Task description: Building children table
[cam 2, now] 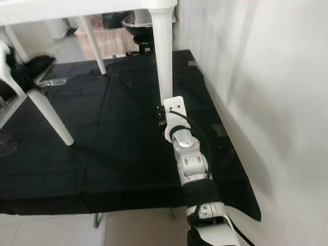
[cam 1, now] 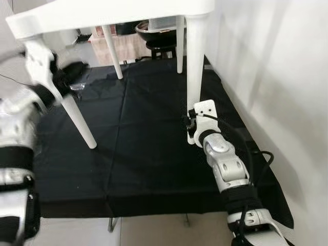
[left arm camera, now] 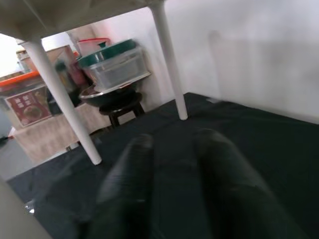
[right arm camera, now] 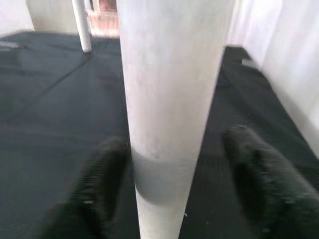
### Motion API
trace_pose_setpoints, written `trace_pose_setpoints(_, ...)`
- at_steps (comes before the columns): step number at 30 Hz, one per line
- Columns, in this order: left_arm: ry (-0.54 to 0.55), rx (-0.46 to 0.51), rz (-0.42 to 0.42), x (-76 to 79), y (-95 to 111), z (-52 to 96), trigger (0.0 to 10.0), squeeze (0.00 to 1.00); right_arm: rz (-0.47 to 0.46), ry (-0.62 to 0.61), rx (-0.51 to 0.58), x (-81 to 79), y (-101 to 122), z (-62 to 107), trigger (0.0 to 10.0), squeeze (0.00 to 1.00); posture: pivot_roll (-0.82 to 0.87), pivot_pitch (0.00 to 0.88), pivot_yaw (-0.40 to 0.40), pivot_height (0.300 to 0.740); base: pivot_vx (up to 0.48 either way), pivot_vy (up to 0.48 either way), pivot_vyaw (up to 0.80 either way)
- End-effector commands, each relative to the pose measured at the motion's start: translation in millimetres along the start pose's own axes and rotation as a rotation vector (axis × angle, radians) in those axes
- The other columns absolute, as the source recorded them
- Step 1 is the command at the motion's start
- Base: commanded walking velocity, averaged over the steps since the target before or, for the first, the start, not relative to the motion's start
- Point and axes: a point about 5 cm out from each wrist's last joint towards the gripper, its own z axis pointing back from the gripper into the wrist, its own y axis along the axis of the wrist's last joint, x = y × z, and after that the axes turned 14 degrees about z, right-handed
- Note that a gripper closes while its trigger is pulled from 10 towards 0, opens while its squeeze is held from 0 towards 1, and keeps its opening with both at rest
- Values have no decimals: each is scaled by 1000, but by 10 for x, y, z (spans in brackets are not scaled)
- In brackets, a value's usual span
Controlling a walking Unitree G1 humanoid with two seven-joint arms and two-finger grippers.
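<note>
- Right wrist view: your right gripper (right arm camera: 172,199) has its fingers (right arm camera: 251,169) spread either side of the near right table leg (right arm camera: 169,99); one touches it, the other stands apart, so nothing is grasped yet.
- Close squarely on that leg, low down, before you push or twist.
- Your left gripper (left arm camera: 179,184) is parted and holds nothing, beside the near left leg (cam 1: 77,115).
- The white children's table (cam 1: 77,15) stands upright on the black mat (cam 1: 138,154), close to the wall (cam 1: 271,66); mind that gap.
</note>
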Motion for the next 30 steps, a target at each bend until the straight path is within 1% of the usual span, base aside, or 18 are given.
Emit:
trace_pose_setpoints(1, 6, 19, 16, 45, -14, 49, 10000, 1000, -19, 24, 31, -21, -41, 85, 10000, 1000, -52, 15, 95, 740, 0, 0, 0)
trace_pose_setpoints(2, 7, 16, 28, 88, -65, 84, 10000, 1000, -26, 28, 46, -1, -63, 149, 10000, 1000, -59, 19, 96, 740, 0, 0, 0)
trace_pose_setpoints(3, 7, 16, 28, 88, -65, 84, 10000, 1000, -26, 28, 46, -1, -63, 149, 10000, 1000, -59, 19, 96, 740, 0, 0, 0)
trace_pose_setpoints(4, 14, 12, 41, 132, -117, 140, 10000, 1000, -37, 36, 68, 17, -89, 235, 10000, 1000, -64, 24, 96, 740, 0, 0, 0)
trace_pose_setpoints(5, 14, 12, 41, 132, -117, 140, 10000, 1000, -37, 36, 68, 17, -89, 235, 10000, 1000, -64, 24, 96, 740, 0, 0, 0)
trace_pose_setpoints(8, 42, -17, 69, 245, -293, 325, 10000, 1000, -52, 46, 120, 65, -138, 495, 10000, 1000, -70, 30, 91, 740, 0, 0, 0)
trace_pose_setpoints(9, 42, -17, 69, 245, -293, 325, 10000, 1000, -52, 46, 120, 65, -138, 495, 10000, 1000, -70, 30, 91, 740, 0, 0, 0)
trace_pose_setpoints(13, 81, -86, 101, 424, -604, 539, 10000, 1000, -34, 66, 144, 61, -210, 660, 10000, 1000, -73, 29, 82, 740, 0, 0, 0)
trace_pose_setpoints(14, 81, -86, 101, 424, -604, 539, 10000, 1000, -34, 66, 144, 61, -210, 660, 10000, 1000, -73, 29, 82, 740, 0, 0, 0)
trace_pose_setpoints(16, 145, -137, 114, 585, -854, 671, 10000, 1000, 3, 75, 112, 27, -340, 724, 10000, 1000, -72, 25, 74, 740, 0, 0, 0)
trace_pose_setpoints(18, 196, -170, 127, 719, -993, 756, 10000, 1000, 26, 89, 90, -3, -419, 765, 10000, 1000, -71, 21, 70, 740, 0, 0, 0)
trace_pose_setpoints(19, 204, -201, 113, 811, -1066, 797, 10000, 353, 43, 92, 65, -14, -452, 765, 10000, 1000, -70, 18, 66, 740, 0, 0, 0)
trace_pose_setpoints(20, 206, -221, 102, 873, -1110, 824, 10000, 353, 53, 92, 49, -20, -472, 765, 10000, 1000, -70, 18, 66, 740, 0, 0, 0)
trace_pose_setpoints(21, 206, -221, 102, 873, -1110, 824, 10000, 353, 53, 92, 49, -20, -472, 765, 10000, 1000, -70, 18, 66, 740, 0, 0, 0)
trace_pose_setpoints(22, 222, -252, 114, 947, -1187, 868, 10000, 0, 53, 98, 40, -18, -483, 758, 10000, 0, -70, 11, 60, 740, 0, 0, 0)
trace_pose_setpoints(25, 258, -285, 146, 1039, -1287, 932, 10000, 0, 51, 102, 35, 0, -493, 728, 10000, 0, -67, 6, 56, 740, 0, 0, 0)
trace_pose_setpoints(27, 287, -309, 138, 1104, -1351, 994, 10000, 0, 49, 107, 32, 5, -510, 717, 10000, 0, -67, 1, 54, 740, 0, 0, 0)
trace_pose_setpoints(30, 295, -314, 136, 1119, -1368, 1014, 10000, 0, 48, 108, 32, 4, -517, 718, 10000, 0, -65, 0, 49, 740, 0, 0, 0)
